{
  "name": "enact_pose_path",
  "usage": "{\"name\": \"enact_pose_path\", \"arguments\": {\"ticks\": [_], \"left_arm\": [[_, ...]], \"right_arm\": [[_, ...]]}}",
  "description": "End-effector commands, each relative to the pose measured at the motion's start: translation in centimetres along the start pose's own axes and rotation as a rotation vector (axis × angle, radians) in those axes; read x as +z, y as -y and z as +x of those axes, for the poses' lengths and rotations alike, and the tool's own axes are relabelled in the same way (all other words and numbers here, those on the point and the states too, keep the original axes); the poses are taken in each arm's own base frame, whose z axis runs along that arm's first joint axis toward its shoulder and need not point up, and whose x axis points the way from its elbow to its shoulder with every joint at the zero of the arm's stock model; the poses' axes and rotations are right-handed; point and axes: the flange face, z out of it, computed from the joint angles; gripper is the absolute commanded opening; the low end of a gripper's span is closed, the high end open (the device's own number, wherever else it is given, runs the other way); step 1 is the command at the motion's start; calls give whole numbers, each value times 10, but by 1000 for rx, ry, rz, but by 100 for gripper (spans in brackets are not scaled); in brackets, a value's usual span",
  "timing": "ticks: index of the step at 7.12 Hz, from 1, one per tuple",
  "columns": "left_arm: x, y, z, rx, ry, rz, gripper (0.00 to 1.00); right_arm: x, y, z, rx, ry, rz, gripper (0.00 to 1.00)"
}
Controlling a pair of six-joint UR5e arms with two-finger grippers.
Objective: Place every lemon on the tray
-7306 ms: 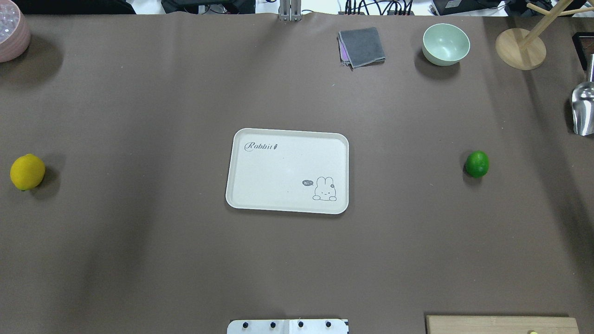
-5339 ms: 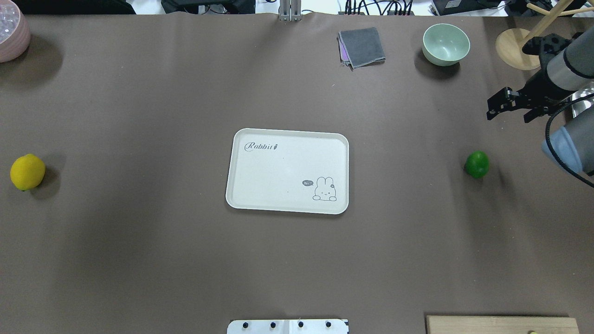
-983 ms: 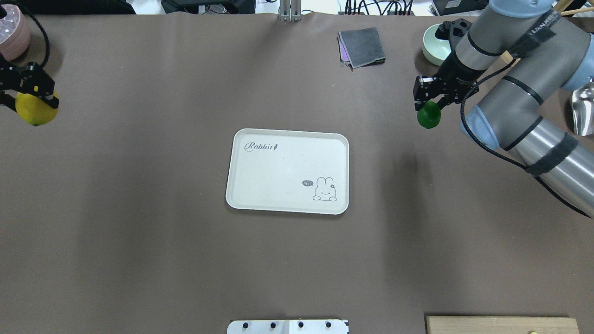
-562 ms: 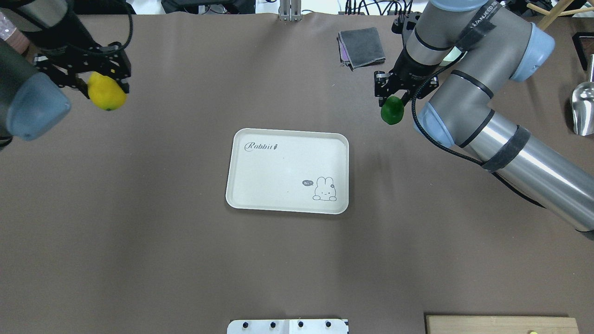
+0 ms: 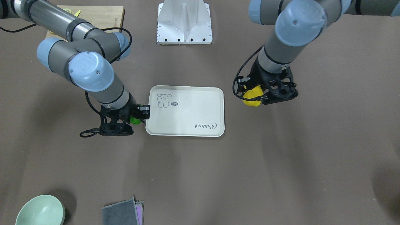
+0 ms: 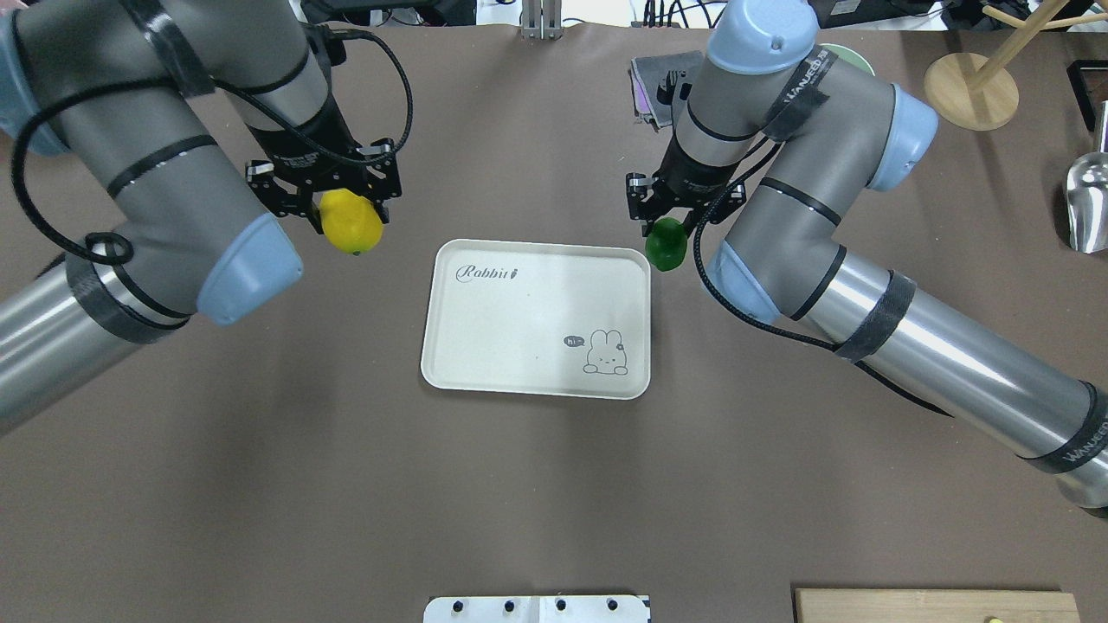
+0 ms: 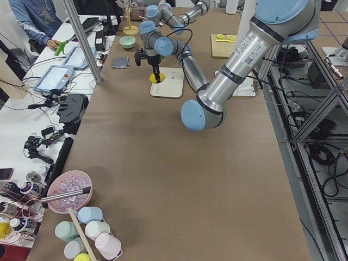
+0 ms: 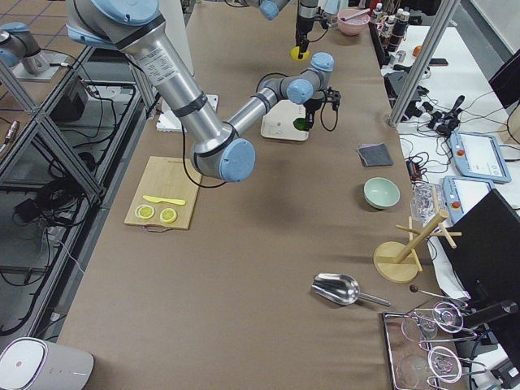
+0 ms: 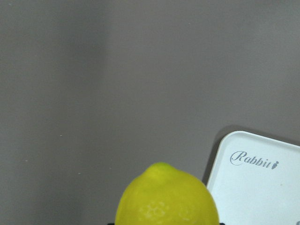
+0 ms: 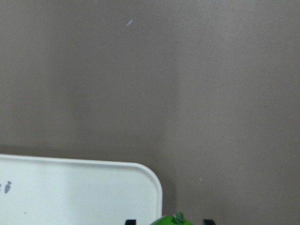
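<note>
The cream-white tray (image 6: 519, 346) (image 5: 200, 106) lies empty at the table's middle. My left gripper (image 6: 333, 203) (image 5: 259, 92) is shut on the yellow lemon (image 6: 351, 227) (image 5: 252, 95) and holds it above the table, just off the tray's far left corner. The lemon fills the bottom of the left wrist view (image 9: 166, 199), with the tray's corner (image 9: 262, 187) beside it. My right gripper (image 6: 671, 216) (image 5: 132, 117) is shut on the green lemon (image 6: 666, 243) (image 5: 135, 120), held at the tray's far right corner. Its tip shows in the right wrist view (image 10: 176, 219), next to the tray (image 10: 70, 192).
A folded grey cloth (image 5: 122, 212) and a pale green bowl (image 5: 40, 211) lie at the far right. A wooden stand (image 6: 969, 86) and metal scoop (image 6: 1086, 203) sit at the right edge. A wooden cutting board (image 6: 935, 606) with lemon slices (image 8: 156, 214) is near right.
Both arms came in, took hold of the lemons and lifted them. Over the last second both carried their lemons inward, up to the tray's two far corners.
</note>
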Motion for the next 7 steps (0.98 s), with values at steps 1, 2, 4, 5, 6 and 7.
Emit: {"name": "enact_pose_path", "arguments": {"ticks": [1, 2, 4, 5, 6, 7], "left_arm": [[54, -26, 44, 38, 10, 54, 0], [81, -33, 54, 33, 18, 63, 0], [121, -41, 67, 14, -25, 72, 0], [137, -48, 72, -9, -34, 94, 0], [150, -53, 72, -26, -44, 114, 0], [165, -59, 69, -14, -48, 107, 0]], "right_arm": [[24, -17, -37, -13, -20, -2, 21], [43, -32, -47, -18, -38, -10, 21], [65, -54, -60, -35, -60, -10, 21], [68, -59, -63, -44, -60, -4, 21], [77, -58, -57, -55, -54, 12, 30], [84, -53, -55, -57, -60, 28, 68]]}}
